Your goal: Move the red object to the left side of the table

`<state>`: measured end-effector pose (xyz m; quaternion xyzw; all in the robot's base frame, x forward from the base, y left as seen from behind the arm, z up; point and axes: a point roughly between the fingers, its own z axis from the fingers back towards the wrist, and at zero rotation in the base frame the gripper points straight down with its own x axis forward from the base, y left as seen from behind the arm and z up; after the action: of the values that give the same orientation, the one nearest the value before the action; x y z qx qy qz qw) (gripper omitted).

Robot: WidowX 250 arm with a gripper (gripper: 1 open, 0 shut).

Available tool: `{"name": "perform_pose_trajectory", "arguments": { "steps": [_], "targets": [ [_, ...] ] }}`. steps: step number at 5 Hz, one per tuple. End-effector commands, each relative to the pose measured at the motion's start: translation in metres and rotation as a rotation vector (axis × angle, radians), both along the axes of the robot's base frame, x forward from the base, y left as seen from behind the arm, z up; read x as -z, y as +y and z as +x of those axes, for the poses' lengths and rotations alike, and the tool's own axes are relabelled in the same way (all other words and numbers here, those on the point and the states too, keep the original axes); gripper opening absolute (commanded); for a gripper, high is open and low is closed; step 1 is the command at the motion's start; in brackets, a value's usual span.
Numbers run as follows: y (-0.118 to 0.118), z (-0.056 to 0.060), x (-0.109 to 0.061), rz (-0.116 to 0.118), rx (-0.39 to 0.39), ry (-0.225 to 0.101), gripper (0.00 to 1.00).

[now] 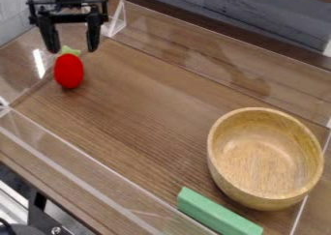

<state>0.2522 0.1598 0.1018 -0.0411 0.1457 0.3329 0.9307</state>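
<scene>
The red object, a small rounded toy fruit with a green stem on top, rests on the brown wood-grain table near its far left corner. My black gripper hangs just above and behind it, pointing steeply down. Its two fingers stand wide apart, open, with nothing between them. The fingertips are level with the fruit's stem; I cannot tell whether they touch it.
A round light wooden bowl sits at the right front. A flat green block lies at the front edge by the bowl. Low clear acrylic walls run around the tabletop.
</scene>
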Motion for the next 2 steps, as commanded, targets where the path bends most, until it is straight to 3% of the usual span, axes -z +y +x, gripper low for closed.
{"name": "perform_pose_trajectory", "arguments": {
  "steps": [1, 2],
  "targets": [
    [0.0075, -0.0015, -0.0327, 0.021, -0.033, -0.064, 1.00],
    [0.0107, -0.0041, -0.0426, 0.004, -0.054, -0.056, 1.00]
  ]
}}
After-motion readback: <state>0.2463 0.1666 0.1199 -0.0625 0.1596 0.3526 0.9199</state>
